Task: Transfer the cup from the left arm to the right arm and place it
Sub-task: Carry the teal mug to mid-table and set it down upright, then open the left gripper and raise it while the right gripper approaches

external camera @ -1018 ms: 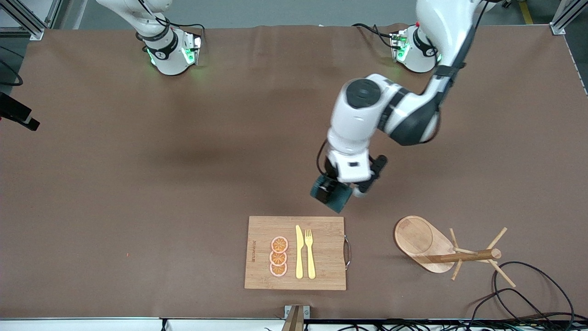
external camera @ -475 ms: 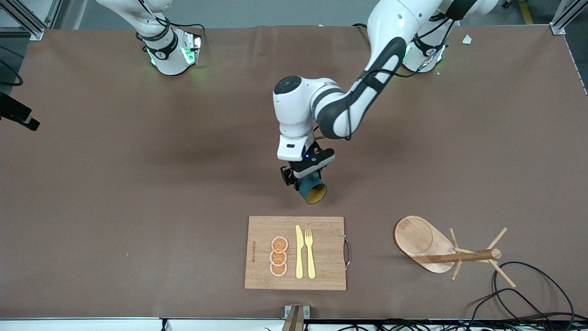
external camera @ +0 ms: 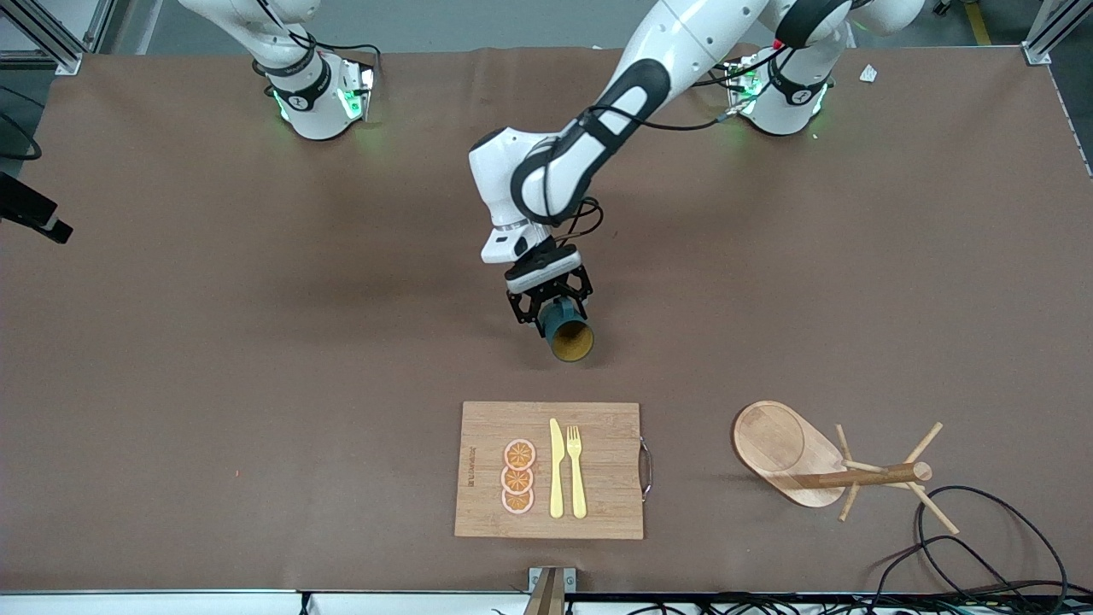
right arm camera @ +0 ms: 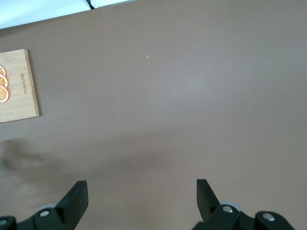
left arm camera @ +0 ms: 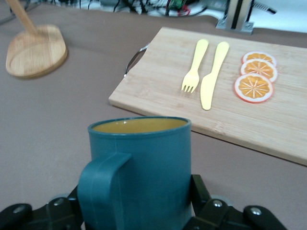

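My left gripper [external camera: 551,303] is shut on the dark teal cup [external camera: 565,330] and holds it up over the bare table, above the middle of the mat just short of the cutting board [external camera: 598,427]. The cup is tipped, so its ochre-yellow inside faces the front camera. In the left wrist view the cup [left arm camera: 144,167] fills the space between my fingers, its handle [left arm camera: 98,191] toward the camera. My right gripper [right arm camera: 141,191] is open and empty over bare table; the right arm's base and, at the left edge, its gripper show in the front view.
The cutting board carries three orange slices [external camera: 518,477], a yellow knife [external camera: 556,470] and a yellow fork [external camera: 577,470]. A wooden peg rack [external camera: 820,461] lies beside the board toward the left arm's end. Black cables [external camera: 973,547] trail near the table's front edge.
My left arm has swung the cup toward the right arm's end of the table and turned it, so its open mouth now faces the front camera. The right arm has not moved.
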You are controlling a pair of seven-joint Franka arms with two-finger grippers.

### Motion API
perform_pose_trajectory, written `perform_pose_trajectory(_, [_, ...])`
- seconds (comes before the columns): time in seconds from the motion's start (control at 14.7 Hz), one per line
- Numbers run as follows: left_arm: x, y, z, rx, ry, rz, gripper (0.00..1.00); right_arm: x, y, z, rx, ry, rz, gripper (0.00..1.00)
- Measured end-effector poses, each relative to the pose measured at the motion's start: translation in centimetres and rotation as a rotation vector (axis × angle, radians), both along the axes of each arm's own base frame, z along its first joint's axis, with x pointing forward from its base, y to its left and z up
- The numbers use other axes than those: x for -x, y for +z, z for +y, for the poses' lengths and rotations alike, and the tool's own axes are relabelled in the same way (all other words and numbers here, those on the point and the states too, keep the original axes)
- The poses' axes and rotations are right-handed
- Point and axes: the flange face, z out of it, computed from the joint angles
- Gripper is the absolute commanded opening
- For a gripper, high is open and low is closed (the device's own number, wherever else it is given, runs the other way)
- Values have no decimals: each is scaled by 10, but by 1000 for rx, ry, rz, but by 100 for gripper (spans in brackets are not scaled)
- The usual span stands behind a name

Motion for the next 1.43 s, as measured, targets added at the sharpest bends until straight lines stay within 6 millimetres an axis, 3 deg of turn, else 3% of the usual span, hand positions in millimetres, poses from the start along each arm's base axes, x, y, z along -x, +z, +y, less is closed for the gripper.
perform_pose_trajectory(0.27, [16, -49, -3, -41, -59, -144, 75, -5, -12, 0, -3, 1, 22, 100])
perform_pose_trajectory(0.34, [21, -53, -6, -39, -59, -166, 78, -7, -16, -1, -4, 1, 30, 100])
perform_pose_trajectory(0.41, [28, -55, -9, -41, -59, -180, 84, -9, -20, -1, -5, 1, 36, 100])
perform_pose_trajectory(0.48, [37, -58, -12, -47, -56, -191, 97, -10, -22, -1, -6, 1, 40, 100])
perform_pose_trajectory(0.54, [46, -62, -16, -56, -56, -202, 100, -11, -23, -1, -6, 1, 43, 100])
perform_pose_trajectory(0.95, [109, -89, -35, -34, -46, -181, 100, -11, -24, 0, -7, 3, 46, 100])
perform_pose_trajectory(1.15, [142, -69, -52, 6, 34, -120, 100, -11, -24, 0, -7, 3, 46, 100])
perform_pose_trajectory(1.29, [157, -35, -62, 40, 100, -86, 100, -11, -24, 0, -7, 3, 47, 100])
perform_pose_trajectory(1.43, [157, 5, -68, 92, 164, -46, 100, -11, -25, 1, -7, 5, 47, 100])
